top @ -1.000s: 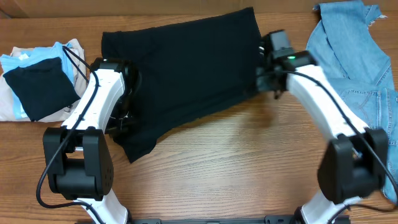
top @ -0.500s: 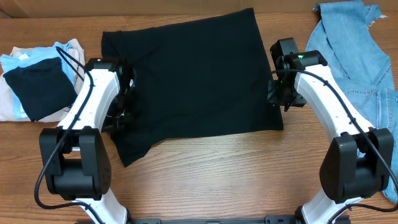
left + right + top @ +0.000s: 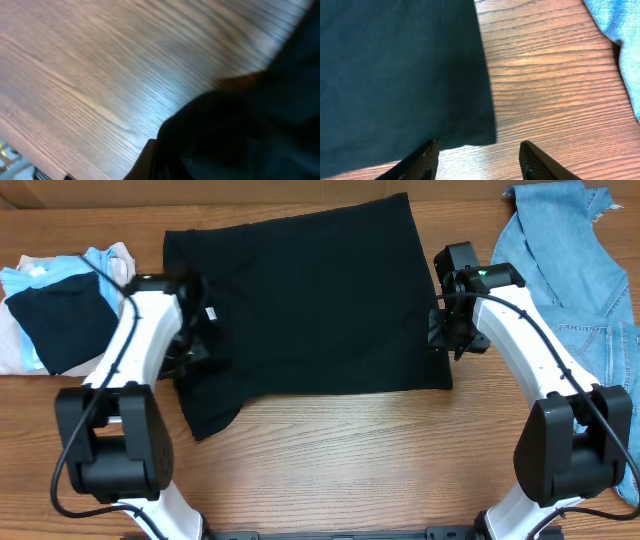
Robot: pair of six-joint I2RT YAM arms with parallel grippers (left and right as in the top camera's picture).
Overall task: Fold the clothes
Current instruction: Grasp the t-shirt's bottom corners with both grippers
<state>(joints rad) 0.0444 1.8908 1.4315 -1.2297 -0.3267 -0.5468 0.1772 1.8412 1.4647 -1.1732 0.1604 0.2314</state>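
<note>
A black T-shirt (image 3: 310, 300) lies spread flat on the middle of the table (image 3: 340, 450). The right gripper (image 3: 480, 162) hovers over the shirt's right edge near a corner, fingers wide apart and empty. The left gripper (image 3: 195, 345) sits at the shirt's left sleeve. Its wrist view is blurred, but its fingers are shut on the cloth. To the right lie jeans (image 3: 570, 270), and to the left a small pile (image 3: 60, 315).

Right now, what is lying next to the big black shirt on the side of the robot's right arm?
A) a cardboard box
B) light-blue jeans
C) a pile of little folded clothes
B: the light-blue jeans lie just past the right gripper, beside the black T-shirt. The pile of little clothes sits on the other side, by the left arm.
</note>
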